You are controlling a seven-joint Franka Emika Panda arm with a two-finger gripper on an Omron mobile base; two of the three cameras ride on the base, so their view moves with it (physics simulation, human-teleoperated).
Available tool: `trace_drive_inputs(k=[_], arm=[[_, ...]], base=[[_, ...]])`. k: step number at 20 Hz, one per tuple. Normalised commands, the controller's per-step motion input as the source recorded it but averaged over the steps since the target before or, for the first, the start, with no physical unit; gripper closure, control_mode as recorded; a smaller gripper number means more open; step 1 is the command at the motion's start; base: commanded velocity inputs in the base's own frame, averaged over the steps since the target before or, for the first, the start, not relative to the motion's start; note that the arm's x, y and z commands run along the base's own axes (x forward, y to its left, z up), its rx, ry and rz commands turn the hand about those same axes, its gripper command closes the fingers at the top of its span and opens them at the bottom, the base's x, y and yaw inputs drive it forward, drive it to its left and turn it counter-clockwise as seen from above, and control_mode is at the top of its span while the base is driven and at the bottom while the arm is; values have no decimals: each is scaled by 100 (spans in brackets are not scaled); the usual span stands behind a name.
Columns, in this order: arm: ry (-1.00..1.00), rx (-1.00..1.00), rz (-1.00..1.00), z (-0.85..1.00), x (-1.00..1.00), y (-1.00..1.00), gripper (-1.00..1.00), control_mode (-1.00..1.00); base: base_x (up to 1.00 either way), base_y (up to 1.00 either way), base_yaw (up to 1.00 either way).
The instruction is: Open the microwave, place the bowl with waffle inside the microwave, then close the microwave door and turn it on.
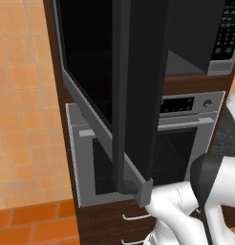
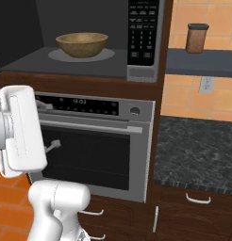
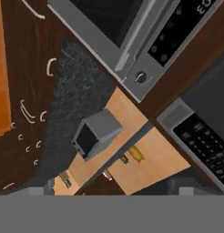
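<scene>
Microwave door (image 1: pixel 138 91) swung wide, blocking the oven (image 1: pixel 186 143) front from the left; the cavity stands open, only the bowl (image 2: pixel 82 44) occupying its floor

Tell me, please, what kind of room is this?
A home kitchen, most likely: a built-in microwave above a steel oven, with a dark stone counter beside them.

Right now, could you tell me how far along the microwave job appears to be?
Done: the microwave door is swung wide open, and the bowl sits inside the microwave on its round plate; I cannot tell whether the waffle is in it. In hand: nothing, as the bowl stands free of the arm. Left: shut the door, then press the keypad to start it.
</scene>
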Motion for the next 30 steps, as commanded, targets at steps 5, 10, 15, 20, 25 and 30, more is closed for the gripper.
trace_drive_inputs(k=[5, 10, 15, 20, 25, 30], arm=[[28, -14, -19, -31, 1, -3, -100, -100], [23, -17, -21, -45, 0, -11, -100, -100], [13, -16, -15, -45, -4, -7, -100, -100], [4, -17, -12, -38, -21, -2, -100, -100], [0, -18, -9, -28, -41, 0, -100, -100], [-5, -19, -1, -18, -77, 0, -100, -100]], base=[[0, 0, 0], [0, 0, 0], [0, 0, 0], [0, 0, 0], [0, 0, 0], [0, 0, 0]])
